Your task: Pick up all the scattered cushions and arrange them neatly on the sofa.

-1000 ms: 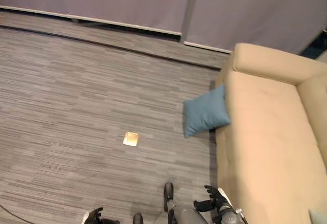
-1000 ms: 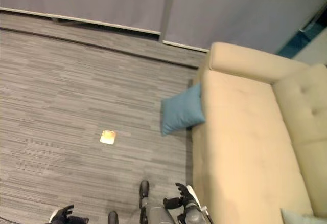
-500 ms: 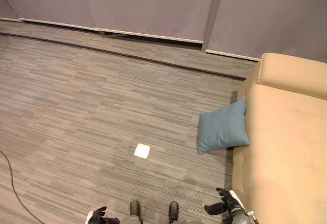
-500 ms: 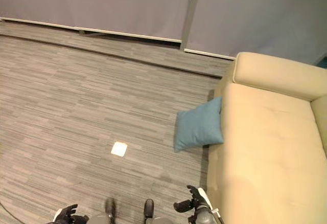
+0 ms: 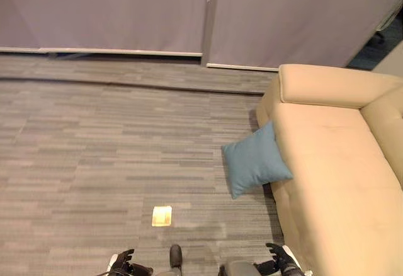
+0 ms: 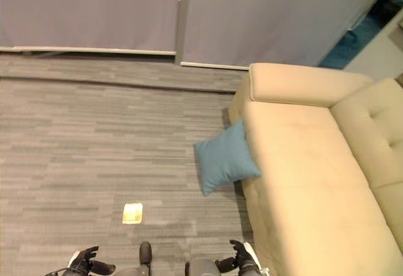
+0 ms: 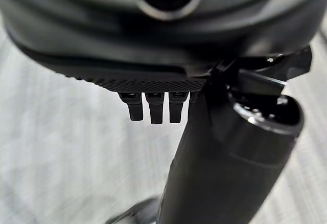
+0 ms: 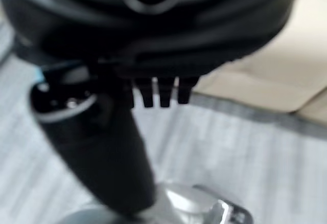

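The blue cushion (image 5: 255, 161) leaned on the floor against the sofa (image 5: 334, 181) front. My left hand (image 5: 121, 263) and right hand (image 5: 281, 263) hung low, fingers loosely spread, empty. A hasty one-handed grab (it looked floppy) might have let it slip.

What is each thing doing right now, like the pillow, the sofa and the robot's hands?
Blue cushion: on the floor, leaning against the sofa's front.
Sofa: another cushion on its seat.
Left hand: open, holding nothing.
Right hand: open, holding nothing.
Small square floor plate: flat on the carpet.
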You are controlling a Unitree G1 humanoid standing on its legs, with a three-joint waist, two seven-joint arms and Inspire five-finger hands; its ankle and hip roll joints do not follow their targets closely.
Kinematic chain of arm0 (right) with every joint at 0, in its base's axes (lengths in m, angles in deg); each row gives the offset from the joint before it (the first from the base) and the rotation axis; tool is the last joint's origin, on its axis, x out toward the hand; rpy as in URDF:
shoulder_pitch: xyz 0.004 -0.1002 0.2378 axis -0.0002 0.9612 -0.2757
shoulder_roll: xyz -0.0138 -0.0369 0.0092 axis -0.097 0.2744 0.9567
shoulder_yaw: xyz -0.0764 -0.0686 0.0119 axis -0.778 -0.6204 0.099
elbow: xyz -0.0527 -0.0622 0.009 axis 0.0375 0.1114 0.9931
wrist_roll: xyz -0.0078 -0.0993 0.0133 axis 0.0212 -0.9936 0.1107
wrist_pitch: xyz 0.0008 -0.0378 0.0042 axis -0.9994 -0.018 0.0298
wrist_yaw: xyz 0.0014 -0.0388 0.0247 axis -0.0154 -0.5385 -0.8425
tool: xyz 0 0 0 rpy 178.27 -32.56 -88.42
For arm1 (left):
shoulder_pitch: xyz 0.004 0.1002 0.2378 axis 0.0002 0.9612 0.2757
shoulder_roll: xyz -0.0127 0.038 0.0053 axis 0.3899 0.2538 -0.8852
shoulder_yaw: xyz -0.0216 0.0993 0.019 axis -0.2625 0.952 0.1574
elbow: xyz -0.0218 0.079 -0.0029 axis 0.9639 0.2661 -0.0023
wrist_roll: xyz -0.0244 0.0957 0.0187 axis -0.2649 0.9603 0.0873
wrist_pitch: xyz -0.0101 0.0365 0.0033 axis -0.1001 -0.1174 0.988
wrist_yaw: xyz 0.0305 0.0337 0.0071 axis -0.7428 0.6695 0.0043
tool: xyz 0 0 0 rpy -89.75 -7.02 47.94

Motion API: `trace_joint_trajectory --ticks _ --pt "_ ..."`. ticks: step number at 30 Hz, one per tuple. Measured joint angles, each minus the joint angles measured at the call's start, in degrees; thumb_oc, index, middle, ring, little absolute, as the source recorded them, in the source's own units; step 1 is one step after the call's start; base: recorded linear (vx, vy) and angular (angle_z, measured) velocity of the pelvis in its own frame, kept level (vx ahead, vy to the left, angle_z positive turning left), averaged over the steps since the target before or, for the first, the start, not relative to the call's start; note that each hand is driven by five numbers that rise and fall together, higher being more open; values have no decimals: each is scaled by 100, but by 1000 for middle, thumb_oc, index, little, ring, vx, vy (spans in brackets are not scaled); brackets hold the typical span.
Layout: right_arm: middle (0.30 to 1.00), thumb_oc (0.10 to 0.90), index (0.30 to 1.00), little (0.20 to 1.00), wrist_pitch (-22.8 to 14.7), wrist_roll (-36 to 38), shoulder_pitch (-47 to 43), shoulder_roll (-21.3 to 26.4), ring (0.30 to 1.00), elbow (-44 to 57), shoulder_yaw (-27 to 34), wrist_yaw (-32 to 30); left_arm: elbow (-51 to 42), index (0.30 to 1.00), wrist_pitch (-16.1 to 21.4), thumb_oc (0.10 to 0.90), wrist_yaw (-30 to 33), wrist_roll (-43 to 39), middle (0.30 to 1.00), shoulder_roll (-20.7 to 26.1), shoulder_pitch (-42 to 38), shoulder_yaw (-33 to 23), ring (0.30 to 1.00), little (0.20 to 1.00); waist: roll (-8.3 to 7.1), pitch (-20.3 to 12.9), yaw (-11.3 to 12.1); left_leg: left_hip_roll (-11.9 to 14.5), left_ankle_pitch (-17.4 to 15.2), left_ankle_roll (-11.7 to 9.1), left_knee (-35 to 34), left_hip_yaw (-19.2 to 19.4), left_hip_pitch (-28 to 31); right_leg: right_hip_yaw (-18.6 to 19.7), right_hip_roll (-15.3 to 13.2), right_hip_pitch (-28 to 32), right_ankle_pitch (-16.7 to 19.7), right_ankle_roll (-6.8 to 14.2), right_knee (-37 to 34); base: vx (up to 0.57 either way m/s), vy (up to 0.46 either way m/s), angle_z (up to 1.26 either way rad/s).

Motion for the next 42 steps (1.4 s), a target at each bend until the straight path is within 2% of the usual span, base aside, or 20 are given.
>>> trace_joint_trajectory --ticks 4,6,8,10,12,14,15,16,19,21,23,24,26,29,30,34,35,37,39,42 --pt "900 800 900 900 29 -12 -139 -34 900 -16 -152 26 54 900 44 800 5 -49 900 70 -93 -32 900 900 -77 -47 89 -47 -363 -146 2 226 201 -602 157 -239 63 -26 -1717 218 26 -26" --pt "900 800 900 900 6 2 -241 -43 900 175 -166 85 220 900 -25 800 -11 -107 900 133 78 -90 900 900 -205 -28 -69 -143 -551 -255 5 441 553 -1241 272 -357 671 -183 -2840 387 9 -45" --pt "900 800 900 900 6 -1 -280 -48 900 165 -164 106 239 900 -27 800 -23 -101 900 103 85 -89 900 900 -210 -31 -58 -167 -835 -268 8 441 712 -1424 411 -348 852 -165 -3259 419 -30 -3" --pt "900 800 900 900 6 -2 -124 -43 900 152 -138 106 218 900 -27 800 -41 -92 900 38 163 -66 900 900 -177 -36 -108 -132 -1165 -399 250 195 931 -1153 528 -155 926 -417 -2920 247 -52 49" --pt "900 800 900 900 9 -4 19 -11 900 107 -109 109 100 900 -11 800 -51 -85 900 -63 151 27 900 900 -205 -79 -87 -88 -1216 -498 565 65 1020 -1106 593 181 1285 -1009 -3037 282 -99 61" --pt "900 800 900 900 12 -4 5 -10 900 -58 -3 108 129 900 -18 800 -93 -82 900 -204 156 27 900 900 -63 -73 -106 33 -1255 -758 1537 76 782 -1191 637 676 1225 -1119 -3350 169 -110 32" --pt "900 800 900 900 1 -1 -54 -10 900 -77 33 107 130 900 -16 800 -115 -82 900 -263 144 12 900 900 -89 -67 -53 41 -1199 -858 2725 156 299 -1159 646 923 1225 -1150 -3592 132 -90 8" --pt "900 800 900 900 0 -1 -73 -10 900 -97 37 109 124 900 -11 800 -149 -45 900 -208 80 -1 900 900 -139 -40 -15 181 -887 -1276 4169 218 -405 -1102 616 1125 1260 -1180 -3799 96 -57 -40" --pt "900 800 900 900 -64 9 -217 44 900 -71 7 84 -32 900 13 800 -99 -86 900 -53 26 -98 900 900 -190 -49 35 511 -1008 -1226 4970 10 -1263 -939 731 1588 1186 -1319 -4080 170 3 -46" --pt "900 800 900 900 -41 51 -333 64 900 -143 -3 81 -76 900 10 800 -99 -84 900 41 -149 -75 900 900 -339 -44 57 527 -1158 -933 3693 -139 -1557 -631 780 1877 1110 -1275 -4339 254 114 -59" --pt "900 800 900 900 -12 53 -424 71 900 -226 -68 79 -108 900 53 800 -108 -88 900 47 -153 -82 900 900 -385 -37 70 544 -1072 -948 2815 -219 -1565 -488 839 2017 1097 -1252 -4391 240 149 -74" --pt "900 800 900 900 -8 52 -479 92 900 -298 -114 55 -32 900 38 800 -124 -87 900 34 -146 -48 900 900 -402 -56 50 447 -862 -971 1497 -567 -1457 -277 926 2244 1017 -1090 -4571 229 157 -68" --pt "900 800 900 900 7 52 -508 80 900 -505 -110 55 3 900 48 800 -133 -90 900 23 -156 -2 900 900 -396 -54 68 468 -380 -1025 416 -1058 -1408 -55 1017 2349 882 -922 -4581 229 167 -70" --pt "900 800 900 900 43 50 -230 124 900 -573 1 9 100 900 37 800 -136 -83 900 -106 -142 14 900 900 -256 -131 23 484 -174 -759 498 -887 -1206 179 1016 2705 606 -794 -4574 205 218 -55" --pt "900 800 900 900 47 50 -108 97 900 -647 11 -14 194 900 34 800 -137 -82 900 -133 -133 72 900 900 -198 -160 14 454 210 -587 463 -763 -1042 237 948 2779 417 -702 -4437 196 242 -44" --pt "900 800 900 900 64 39 10 -123 900 -721 -11 19 233 900 -7 800 -140 18 900 -78 75 93 900 900 -190 -310 74 279 319 -239 117 -292 -482 175 607 2204 -187 -277 -2925 82 140 -66" --pt "900 800 900 900 62 36 55 -177 900 -646 -94 36 241 900 -25 800 -140 21 900 -24 29 127 900 900 -76 -322 -12 174 259 -123 79 -247 -446 63 459 1667 -426 -30 -2172 120 173 -39" --pt "900 800 900 900 108 23 -95 -176 900 -535 -115 44 250 900 -29 800 -119 22 900 131 -91 123 900 900 -55 -276 49 42 126 98 14 207 -287 -245 51 740 -440 69 -1297 235 154 -81" --pt "900 800 900 900 109 -143 -321 75 900 -427 -107 -26 307 900 -126 800 -109 23 900 219 31 124 900 900 -5 -192 46 25 -289 -20 -20 717 179 -1533 -413 414 -225 -21 -1745 240 56 -138" --pt "900 800 900 900 126 -143 -263 12 900 -396 66 19 191 900 -106 800 -146 21 900 110 46 67 900 900 -31 -206 -46 1 -624 -166 6 1052 446 -2414 -293 223 707 -107 -2895 268 -69 -67"
